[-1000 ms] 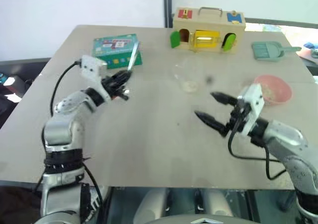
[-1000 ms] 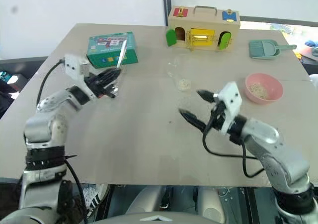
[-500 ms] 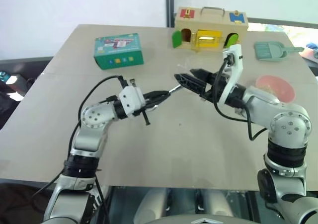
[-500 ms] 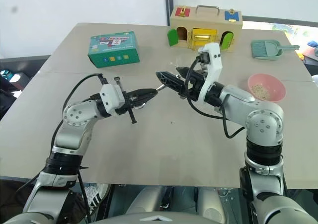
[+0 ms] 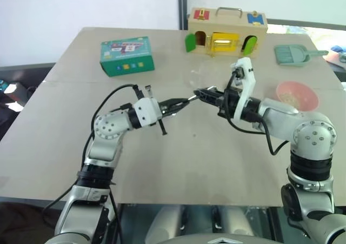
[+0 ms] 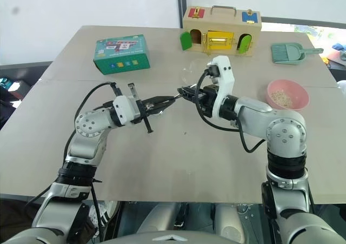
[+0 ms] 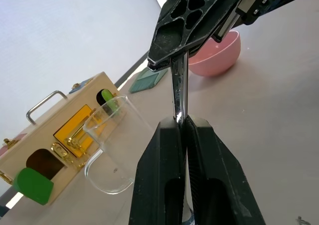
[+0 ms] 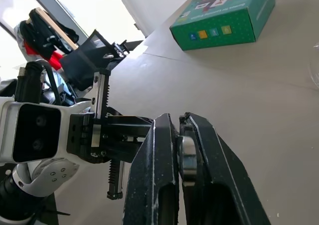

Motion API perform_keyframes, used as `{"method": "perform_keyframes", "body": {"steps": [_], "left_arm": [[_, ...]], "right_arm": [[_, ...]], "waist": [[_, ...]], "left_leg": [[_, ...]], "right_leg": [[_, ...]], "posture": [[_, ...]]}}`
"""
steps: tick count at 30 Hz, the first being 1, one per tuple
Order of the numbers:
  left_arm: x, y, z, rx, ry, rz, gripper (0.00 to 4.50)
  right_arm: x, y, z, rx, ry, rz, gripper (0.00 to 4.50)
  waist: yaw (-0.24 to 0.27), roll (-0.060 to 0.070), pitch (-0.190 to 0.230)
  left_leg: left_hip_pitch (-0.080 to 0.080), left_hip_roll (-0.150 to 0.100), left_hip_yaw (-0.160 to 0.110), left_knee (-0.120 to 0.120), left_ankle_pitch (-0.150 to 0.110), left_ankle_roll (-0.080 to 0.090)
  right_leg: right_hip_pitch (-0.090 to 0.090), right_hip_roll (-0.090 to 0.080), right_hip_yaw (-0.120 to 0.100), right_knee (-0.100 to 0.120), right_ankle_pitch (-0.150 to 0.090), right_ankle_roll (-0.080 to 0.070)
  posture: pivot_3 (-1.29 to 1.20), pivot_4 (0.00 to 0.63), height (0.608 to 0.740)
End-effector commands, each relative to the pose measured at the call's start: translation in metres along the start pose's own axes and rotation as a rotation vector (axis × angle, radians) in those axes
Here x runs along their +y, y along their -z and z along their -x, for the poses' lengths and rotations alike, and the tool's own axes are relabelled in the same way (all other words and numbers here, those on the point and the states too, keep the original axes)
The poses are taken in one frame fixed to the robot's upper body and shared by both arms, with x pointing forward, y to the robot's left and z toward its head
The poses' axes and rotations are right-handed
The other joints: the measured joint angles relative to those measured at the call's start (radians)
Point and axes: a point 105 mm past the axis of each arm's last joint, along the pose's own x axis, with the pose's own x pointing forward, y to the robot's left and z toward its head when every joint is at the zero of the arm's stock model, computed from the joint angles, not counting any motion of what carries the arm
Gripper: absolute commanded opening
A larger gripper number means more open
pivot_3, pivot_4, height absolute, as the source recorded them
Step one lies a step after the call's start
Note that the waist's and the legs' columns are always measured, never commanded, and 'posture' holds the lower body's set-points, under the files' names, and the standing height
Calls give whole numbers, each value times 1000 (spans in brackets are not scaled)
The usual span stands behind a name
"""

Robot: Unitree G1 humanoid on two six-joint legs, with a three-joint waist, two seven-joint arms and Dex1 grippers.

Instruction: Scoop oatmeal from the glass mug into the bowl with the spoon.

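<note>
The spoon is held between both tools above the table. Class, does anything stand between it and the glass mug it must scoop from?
Nothing visible does. The spoon hangs between the left tool and the right tool, and the glass mug stands just beyond them on bare table.

Both head eyes look forward and down over the table (image 5: 162,163); each wrist camera peers closely along its fingers at the shared spoon (image 7: 178,93).
</note>
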Motion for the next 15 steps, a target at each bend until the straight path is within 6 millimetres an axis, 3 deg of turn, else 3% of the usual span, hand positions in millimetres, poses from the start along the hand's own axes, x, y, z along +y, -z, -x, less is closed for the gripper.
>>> {"method": "perform_keyframes", "body": {"steps": [1, 4, 11, 15], "left_arm": [[2, -9, 0, -51, 14, 52, 0], [0, -14, 3, -87, 33, 132, 1070], [60, 16, 15, -27, -414, 426, 4313], [87, 42, 8, 72, -586, 568, 4416]], "right_arm": [[4, -13, 3, -48, -13, 21, 91], [-1, -12, 7, -49, 14, 16, 0], [-25, -4, 54, -66, 146, 0, 0], [-24, 4, 72, -71, 184, -9, 0]], "waist": [[-1, 0, 0], [-4, 0, 0], [9, 0, 0], [7, 0, 0]], "left_leg": [[0, 0, 0, 0, 0, 0], [0, 0, 0, 0, 0, 0], [0, 0, -1, 1, 0, 0], [-1, 0, -2, 2, 0, 0]], "right_leg": [[0, 0, 0, 0, 0, 0], [0, 0, 0, 0, 0, 0], [1, 0, -1, 0, 0, 0], [1, 0, -2, 0, 0, 1]], "posture": [[0, 150, 740], [0, 150, 740], [0, 150, 740], [0, 150, 740]]}}
